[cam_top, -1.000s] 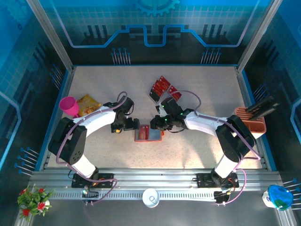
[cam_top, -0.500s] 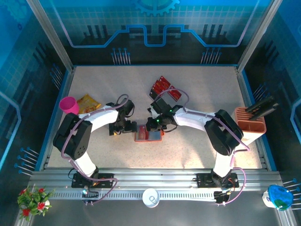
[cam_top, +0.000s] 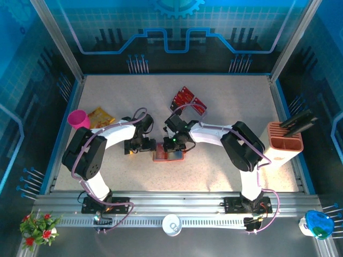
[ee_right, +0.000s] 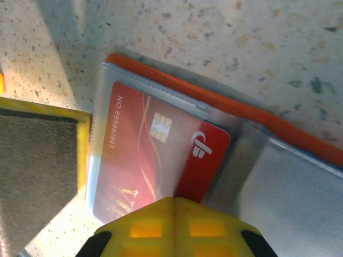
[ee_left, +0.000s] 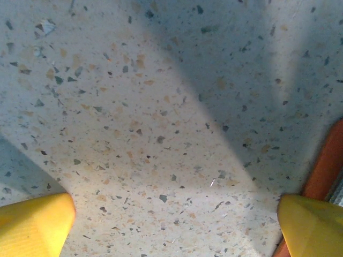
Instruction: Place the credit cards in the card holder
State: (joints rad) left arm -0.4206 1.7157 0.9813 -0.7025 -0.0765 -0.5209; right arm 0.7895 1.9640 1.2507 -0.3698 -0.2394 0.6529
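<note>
The card holder (cam_top: 168, 155) lies open on the table between the two arms, orange-edged (ee_right: 225, 101) with clear grey pockets. One red credit card (ee_right: 144, 155) with a chip sits mostly inside its left pocket, with one end still out. My right gripper (ee_right: 174, 222) is shut, its tips resting at that card's near edge. My left gripper (ee_left: 171, 230) is open over bare table. Its right finger (ee_left: 311, 225) stands against the holder's orange edge (ee_left: 326, 171). More red credit cards (cam_top: 186, 99) lie fanned further back.
A pink cup (cam_top: 79, 119) and a yellow snack bag (cam_top: 101, 117) sit at the left. An orange slotted rack (cam_top: 285, 141) with a dark object stands at the right edge. A white cup (cam_top: 171, 225) is on the front rail.
My right gripper has moved left, from the holder's right side to over its left pocket. The left gripper has hardly moved.
</note>
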